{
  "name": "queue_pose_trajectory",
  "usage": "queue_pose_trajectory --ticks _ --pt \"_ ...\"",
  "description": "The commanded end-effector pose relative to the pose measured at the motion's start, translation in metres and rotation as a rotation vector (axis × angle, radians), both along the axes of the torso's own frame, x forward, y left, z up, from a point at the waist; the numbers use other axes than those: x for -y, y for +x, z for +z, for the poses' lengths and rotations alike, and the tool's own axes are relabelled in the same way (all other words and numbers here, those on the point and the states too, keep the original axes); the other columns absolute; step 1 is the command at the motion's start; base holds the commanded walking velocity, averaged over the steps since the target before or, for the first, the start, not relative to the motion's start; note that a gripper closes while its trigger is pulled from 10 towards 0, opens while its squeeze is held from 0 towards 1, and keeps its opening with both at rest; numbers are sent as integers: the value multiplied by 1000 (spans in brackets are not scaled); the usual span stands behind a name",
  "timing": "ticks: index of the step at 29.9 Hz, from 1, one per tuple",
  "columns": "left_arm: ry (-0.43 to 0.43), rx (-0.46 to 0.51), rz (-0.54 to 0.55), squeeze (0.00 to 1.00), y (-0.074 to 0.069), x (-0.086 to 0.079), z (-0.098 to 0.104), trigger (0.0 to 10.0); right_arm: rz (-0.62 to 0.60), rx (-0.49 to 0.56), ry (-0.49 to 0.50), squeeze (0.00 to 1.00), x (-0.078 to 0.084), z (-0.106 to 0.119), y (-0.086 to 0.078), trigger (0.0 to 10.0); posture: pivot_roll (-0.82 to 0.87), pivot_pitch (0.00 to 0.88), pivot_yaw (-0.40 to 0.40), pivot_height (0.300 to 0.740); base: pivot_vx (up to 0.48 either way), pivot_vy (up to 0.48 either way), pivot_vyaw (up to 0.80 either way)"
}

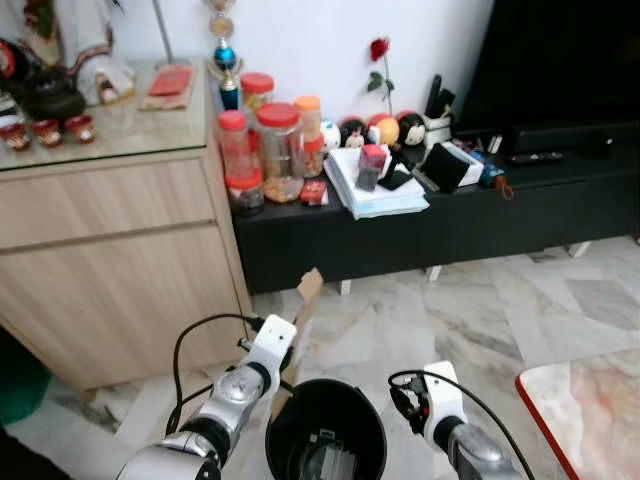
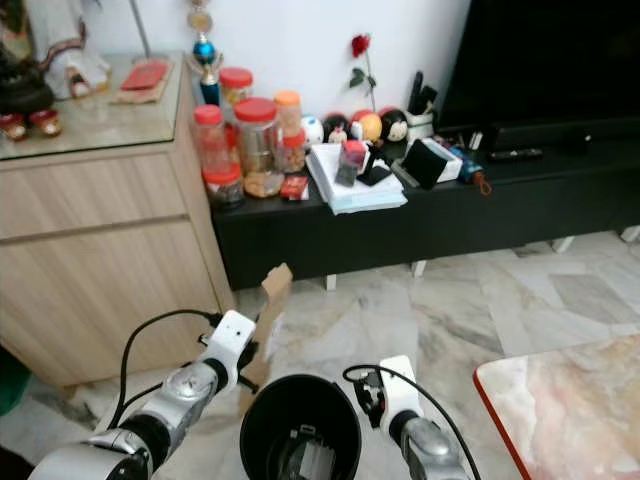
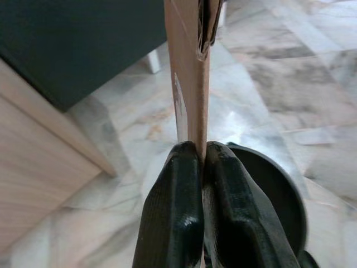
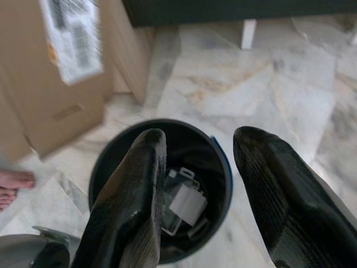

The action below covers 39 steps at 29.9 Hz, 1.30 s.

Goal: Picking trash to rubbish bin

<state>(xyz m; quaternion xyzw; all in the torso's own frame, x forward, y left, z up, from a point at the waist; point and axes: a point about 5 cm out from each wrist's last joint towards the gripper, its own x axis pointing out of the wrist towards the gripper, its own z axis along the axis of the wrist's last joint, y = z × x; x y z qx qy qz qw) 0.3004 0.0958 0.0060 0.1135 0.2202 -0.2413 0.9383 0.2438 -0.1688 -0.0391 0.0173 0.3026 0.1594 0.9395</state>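
Note:
My left gripper (image 3: 201,152) is shut on a flat piece of brown cardboard (image 1: 304,318), holding it upright on edge just left of and above the black rubbish bin (image 1: 330,384). The cardboard (image 3: 188,84) rises straight out from between the fingers. In the right wrist view its face carries a white barcode label (image 4: 70,42). My right gripper (image 4: 195,142) is open and holds nothing, hovering over the bin's (image 4: 222,167) right side. Pale plastic trash (image 4: 184,204) lies inside the bin.
A light wooden cabinet (image 1: 110,260) stands close on the left. Behind it runs a low black console (image 1: 420,235) carrying jars and books. A marble tabletop with a red edge (image 1: 590,410) juts in at the right. A person's bare foot (image 4: 14,181) is beside the bin.

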Motion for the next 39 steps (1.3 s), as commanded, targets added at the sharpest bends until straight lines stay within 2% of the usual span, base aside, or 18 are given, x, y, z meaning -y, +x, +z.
queue_pose_trajectory --ticks 1,7,11,12,13,14,15,34,35,39 --pt "-13 23 -26 0 4 5 6 10000 31 22 10 0 -3 6 6 10000 31 27 -20 740 0 0 0" --pt "-50 29 -71 0 4 13 9 10000 57 47 24 0 -5 12 13 10000 30 31 -27 740 0 0 0" --pt "-34 35 -88 0 4 14 9 10000 62 52 28 0 -5 13 13 10000 29 34 -30 740 0 0 0" --pt "-35 35 -88 47 4 14 9 10000 63 53 30 0 -6 13 13 10000 29 34 -30 740 0 0 0" --pt "-35 35 -87 47 4 14 9 10000 63 53 31 0 -6 13 13 10000 29 34 -31 740 0 0 0" --pt "-36 37 -87 584 4 14 9 10000 64 54 32 0 -5 13 13 10000 28 35 -31 740 0 0 0" --pt "-38 40 -86 1000 4 14 10 10000 65 55 32 0 -5 13 13 10000 28 35 -31 740 0 0 0" --pt "-31 44 -106 1000 4 12 10 10000 50 56 33 0 -5 13 13 10000 34 34 -29 740 0 0 0" --pt "-25 45 -104 0 4 11 10 10000 47 56 34 0 -5 13 13 10000 34 33 -26 740 0 0 0" --pt "4 47 -67 0 5 3 8 10000 -3 55 4 0 1 11 11 10000 36 33 -23 740 0 0 0"
